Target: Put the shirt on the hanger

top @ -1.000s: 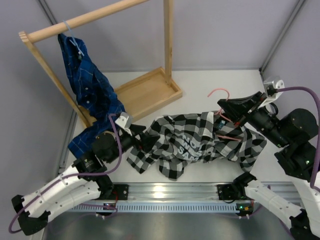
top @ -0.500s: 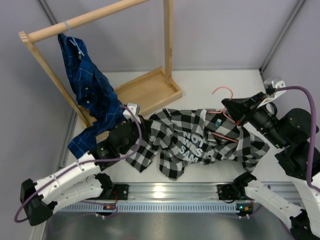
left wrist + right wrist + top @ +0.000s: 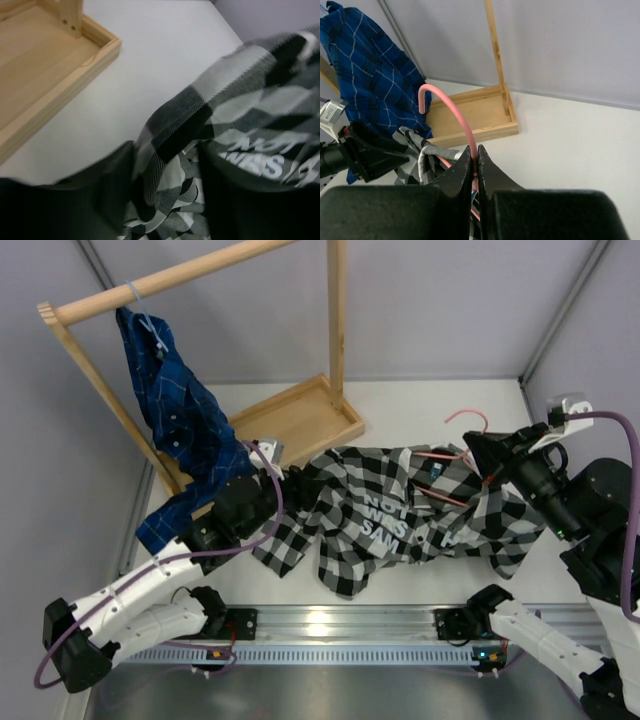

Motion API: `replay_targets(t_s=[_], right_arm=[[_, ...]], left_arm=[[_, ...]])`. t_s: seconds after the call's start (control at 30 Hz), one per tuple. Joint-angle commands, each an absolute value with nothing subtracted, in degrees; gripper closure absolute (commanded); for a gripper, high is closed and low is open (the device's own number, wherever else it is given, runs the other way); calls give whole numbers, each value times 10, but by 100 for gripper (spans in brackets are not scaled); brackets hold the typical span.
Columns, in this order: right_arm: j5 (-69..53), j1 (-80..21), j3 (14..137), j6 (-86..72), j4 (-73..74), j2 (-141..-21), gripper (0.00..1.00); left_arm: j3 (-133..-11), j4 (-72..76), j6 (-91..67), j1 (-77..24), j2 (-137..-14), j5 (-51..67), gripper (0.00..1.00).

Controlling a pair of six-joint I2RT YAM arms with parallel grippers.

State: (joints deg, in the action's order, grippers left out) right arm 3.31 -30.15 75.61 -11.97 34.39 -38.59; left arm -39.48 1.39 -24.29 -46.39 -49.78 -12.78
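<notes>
The black-and-white checked shirt (image 3: 390, 520) lies crumpled across the middle of the table. The pink wire hanger (image 3: 468, 420) is partly inside it, with the hook sticking out at the shirt's far right. My right gripper (image 3: 488, 455) is shut on the hanger's neck just below the hook, as the right wrist view (image 3: 475, 152) shows, where the hanger (image 3: 451, 107) curves up and left. My left gripper (image 3: 288, 488) is at the shirt's left edge. In the left wrist view (image 3: 167, 165) bunched checked fabric (image 3: 260, 100) fills the gap between its fingers.
A wooden rack stands at the back left, with a tray base (image 3: 300, 420) and a top rail (image 3: 170, 280). A dark blue plaid shirt (image 3: 175, 420) hangs from the rail on a pale blue hanger (image 3: 140, 302). A metal rail (image 3: 340, 625) runs along the near edge.
My right gripper has moved right and back with the hanger, dragging the shirt rightward and spreading it. My left gripper has moved toward the back along with the shirt's left edge.
</notes>
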Motion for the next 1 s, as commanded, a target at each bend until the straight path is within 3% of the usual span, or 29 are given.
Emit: replay_targets(t_s=[0.0, 0.03, 0.07, 0.23, 0.4, 0.57, 0.67, 0.83, 0.97], right_arm=[[25, -306, 815, -107, 320, -407, 100], [28, -306, 821, -105, 323, -410, 100], [32, -306, 826, -102, 327, -410, 100], [-9, -306, 861, -84, 351, -432, 100], [-67, -305, 859, -79, 351, -432, 100], [-109, -306, 856, -70, 352, -426, 100], [-46, -306, 851, -79, 354, -423, 100], [24, -306, 853, -76, 353, -425, 100], [31, -305, 868, -73, 353, -436, 100]], left_arm=[[-447, 61, -213, -462, -503, 1, 30], [-472, 55, -205, -462, -502, 30, 11], [-483, 53, -196, -462, -501, 97, 2], [-587, 53, -118, -493, -530, 368, 2], [-761, -70, -14, -504, -610, 334, 2], [-914, -239, 110, -504, -746, 461, 2], [-905, -242, 111, -504, -739, 454, 2], [-776, -208, 99, -504, -650, 437, 2], [-678, -179, 62, -504, -577, 356, 2]])
